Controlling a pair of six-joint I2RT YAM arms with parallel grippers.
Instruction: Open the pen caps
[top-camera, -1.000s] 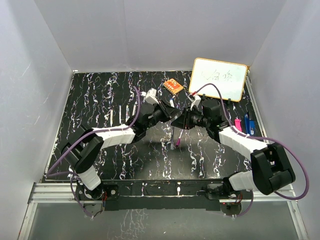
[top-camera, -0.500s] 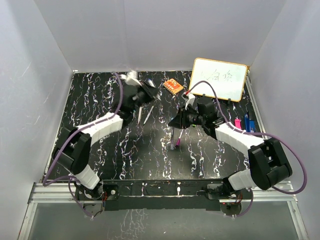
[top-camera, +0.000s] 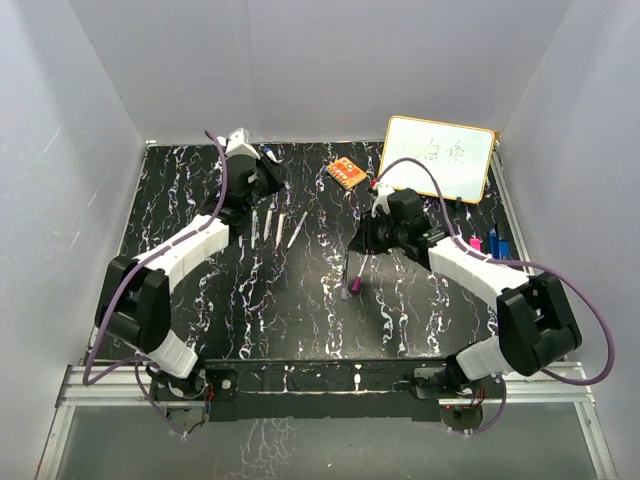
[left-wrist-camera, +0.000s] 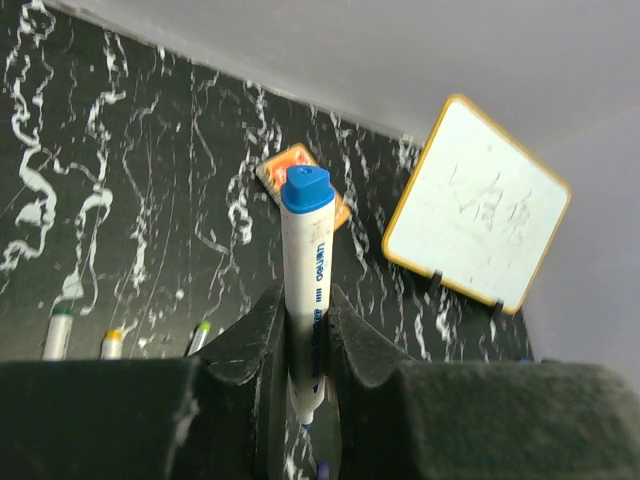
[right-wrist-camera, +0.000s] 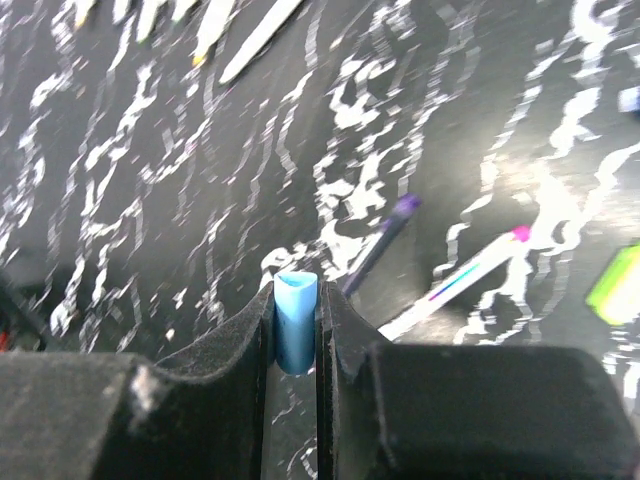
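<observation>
My left gripper (left-wrist-camera: 308, 300) is shut on a white marker (left-wrist-camera: 308, 262) with a blue end plug. The marker's bare blue tip shows below the fingers. In the top view this gripper (top-camera: 268, 160) is at the back left of the mat. My right gripper (right-wrist-camera: 296, 290) is shut on a light blue pen cap (right-wrist-camera: 295, 322) and hovers near the mat's middle (top-camera: 362, 243). Several uncapped white pens (top-camera: 272, 225) lie in a row below the left gripper. A purple-capped pen (right-wrist-camera: 382, 243) and a pink-capped pen (right-wrist-camera: 466, 274) lie ahead of the right gripper.
An orange notebook lies at the back centre. A yellow-framed whiteboard (top-camera: 438, 158) leans at the back right. Pink and blue clips (top-camera: 484, 244) sit by the right arm. White walls enclose the black marbled mat (top-camera: 200, 300).
The two grippers were together at the mat's middle. The left arm has swung to the back left with the marker, while the right stayed near the middle with the cap.
</observation>
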